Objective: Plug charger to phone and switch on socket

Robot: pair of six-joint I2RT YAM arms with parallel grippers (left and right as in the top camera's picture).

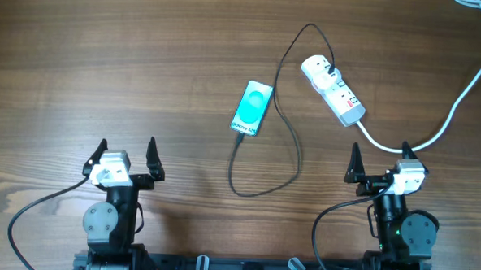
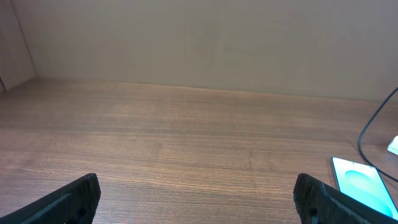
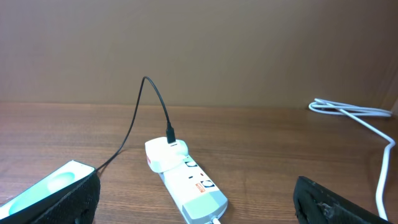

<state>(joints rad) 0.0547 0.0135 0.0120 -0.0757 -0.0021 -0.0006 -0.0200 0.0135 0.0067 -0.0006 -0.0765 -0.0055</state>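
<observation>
Left gripper (image 1: 126,152): jaws spread wide, holding nothing and touching nothing. In the left wrist view only bare wooden table (image 1: 106,56) lies between its dark fingertips (image 2: 68,200). The left arm is folded back at the near edge of the table, with the gripper pointing toward the far edge.

Flat rectangular phone with a bright cyan-green screen (image 1: 251,108): lies face up near the table centre, slightly tilted, well apart from both grippers.

Thin black charger cable (image 1: 293,145): runs from a white adapter (image 3: 165,154) seated on the socket, arcs toward the far edge, passes just beside the phone's right side, then loops round toward the near edge. Its free end comes up to the phone's near end. I cannot tell whether it is seated there.

White elongated power-strip socket (image 1: 333,90): lies at an angle right of the phone. Its thick white cord (image 1: 462,96) trails off toward the far right corner.

Right gripper (image 1: 380,156): jaws fully apart and empty, short of the socket's near end. The right arm is also folded back at the near edge, with the gripper pointing toward the far edge.
</observation>
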